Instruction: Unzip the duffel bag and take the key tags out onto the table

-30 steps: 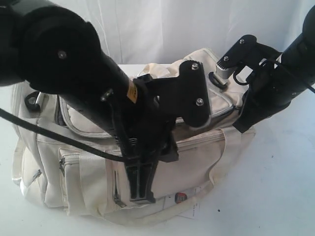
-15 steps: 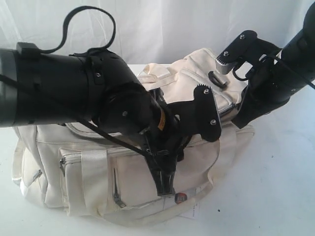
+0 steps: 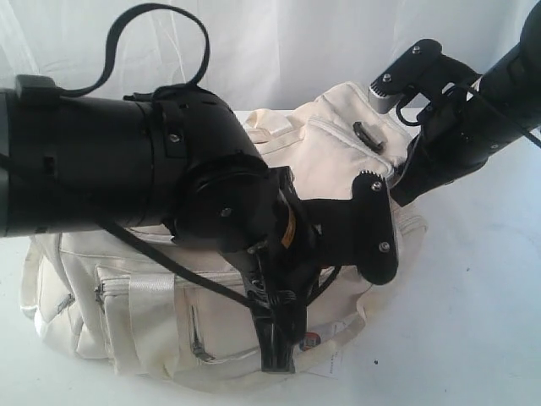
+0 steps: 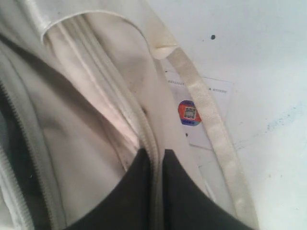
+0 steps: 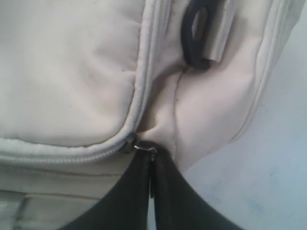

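Fingers (image 4: 127, 196) of the left claw (image 4: 154, 158) are pressing close together with a pale zip seam (image 4: 144, 139) of the duffel bag (image 4: 96, 120) running between them, so this claw is clenching on the bag's fabric. Only the left wrist view is showing this. In the exterior view the left claw (image 3: 277, 359) is pointing down over the bag's front face, low in the middle of the frame, with its tips hard to tell apart.

The right claw (image 5: 151, 163) is gripping a small metal zipper pull (image 5: 144, 145) at the corner of a closed zip, near a black strap ring (image 5: 195, 33). The exterior view is hiding that grasp behind the right arm (image 3: 456, 127) at the upper right.

The bag is lying on the white table (image 3: 473, 321), filling the centre, its long axis running from lower left to upper right. Under a webbing handle (image 4: 211, 139) by its front edge, a white card (image 4: 218, 93) is lying flat on the table. It is carrying a round red-and-blue sticker (image 4: 189, 112) with a code square, and its print is too small to read.
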